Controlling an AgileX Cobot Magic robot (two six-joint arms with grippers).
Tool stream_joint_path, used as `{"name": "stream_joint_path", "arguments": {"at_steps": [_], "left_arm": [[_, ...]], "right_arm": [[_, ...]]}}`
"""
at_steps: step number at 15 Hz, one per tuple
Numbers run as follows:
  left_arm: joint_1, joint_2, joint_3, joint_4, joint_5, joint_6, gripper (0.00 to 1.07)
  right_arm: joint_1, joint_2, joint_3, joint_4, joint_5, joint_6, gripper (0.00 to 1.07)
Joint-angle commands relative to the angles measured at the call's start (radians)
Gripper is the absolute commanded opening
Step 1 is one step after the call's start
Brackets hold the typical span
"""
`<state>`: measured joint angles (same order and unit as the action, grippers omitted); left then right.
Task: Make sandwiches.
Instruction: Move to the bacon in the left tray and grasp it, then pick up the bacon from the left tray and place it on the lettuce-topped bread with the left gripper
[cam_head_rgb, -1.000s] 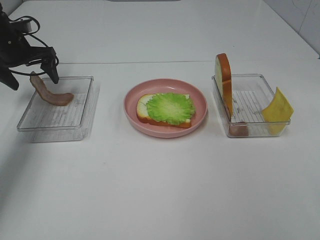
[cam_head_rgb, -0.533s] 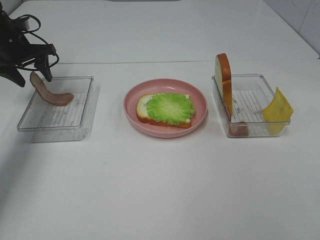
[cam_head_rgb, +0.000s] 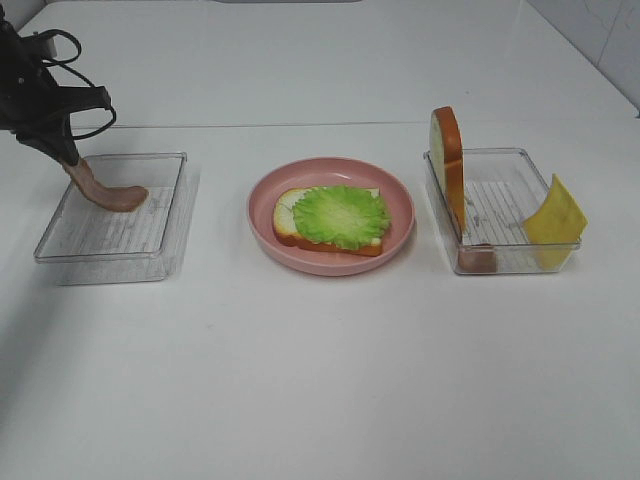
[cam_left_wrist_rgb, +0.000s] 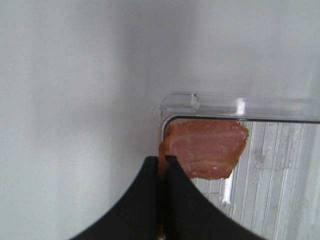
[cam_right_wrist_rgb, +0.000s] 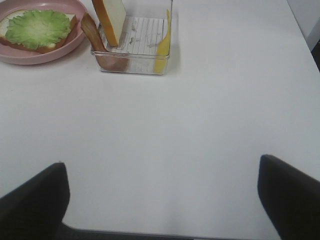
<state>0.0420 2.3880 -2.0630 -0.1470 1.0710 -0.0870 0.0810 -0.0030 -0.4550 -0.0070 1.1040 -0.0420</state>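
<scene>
Bacon strip (cam_head_rgb: 110, 193) top end pinched in L claw (cam_head_rgb: 70, 160), rest in tray (cam_head_rgb: 90, 238); R claw (cam_right_wrist_rgb: 162, 167) wide.

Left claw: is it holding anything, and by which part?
Yes. The left gripper is shut on the bacon strip, pinching its raised end; the other end lies in the clear tray. The right gripper is open, holding nothing.

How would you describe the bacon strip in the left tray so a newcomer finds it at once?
From the pink plate at the table's middle, look to the clear tray on the left. The bacon strip is the only thing in it, curved and brown, one end pinched in the shut left gripper. The other bacon lies in the right tray with bread and cheese.
</scene>
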Motion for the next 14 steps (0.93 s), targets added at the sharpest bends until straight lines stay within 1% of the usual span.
{"name": "stream_joint_path", "arguments": {"at_steps": [1,2,4,5,6,8,9,10,12,13,14], "left_arm": [[-0.008,-0.028,-0.003,-0.022,0.004,-0.007,0.00],[-0.022,-0.045,-0.023,-0.042,0.018,-0.008,0.00],[-0.047,-0.053,-0.076,-0.049,0.046,-0.007,0.00],[-0.068,-0.057,-0.126,-0.051,0.066,-0.007,0.00],[-0.111,-0.077,-0.169,-0.052,0.068,-0.011,0.00],[-0.163,-0.100,-0.191,-0.053,0.045,-0.011,0.00],[-0.199,-0.107,-0.205,-0.054,0.037,-0.011,0.00],[-0.260,-0.108,-0.224,-0.064,0.029,-0.019,0.00],[-0.352,-0.108,-0.225,-0.080,-0.011,-0.021,0.00],[-0.376,-0.108,-0.225,-0.085,-0.023,-0.021,0.00],[-0.439,-0.108,-0.225,-0.119,-0.064,-0.021,0.00]], "right_arm": [[-0.006,-0.030,0.002,0.000,-0.005,-0.007,0.99],[-0.006,-0.030,0.002,0.000,-0.005,-0.007,0.99],[-0.006,-0.030,0.002,0.000,-0.005,-0.007,0.99],[-0.006,-0.030,0.002,0.000,-0.005,-0.007,0.99],[-0.006,-0.030,0.002,0.000,-0.005,-0.007,0.99],[-0.006,-0.030,0.002,0.000,-0.005,-0.007,0.99],[-0.006,-0.030,0.002,0.000,-0.005,-0.007,0.99],[-0.006,-0.030,0.002,0.000,-0.005,-0.007,0.99],[-0.006,-0.030,0.002,0.000,-0.005,-0.007,0.99],[-0.006,-0.030,0.002,0.000,-0.005,-0.007,0.99],[-0.006,-0.030,0.002,0.000,-0.005,-0.007,0.99]]}}
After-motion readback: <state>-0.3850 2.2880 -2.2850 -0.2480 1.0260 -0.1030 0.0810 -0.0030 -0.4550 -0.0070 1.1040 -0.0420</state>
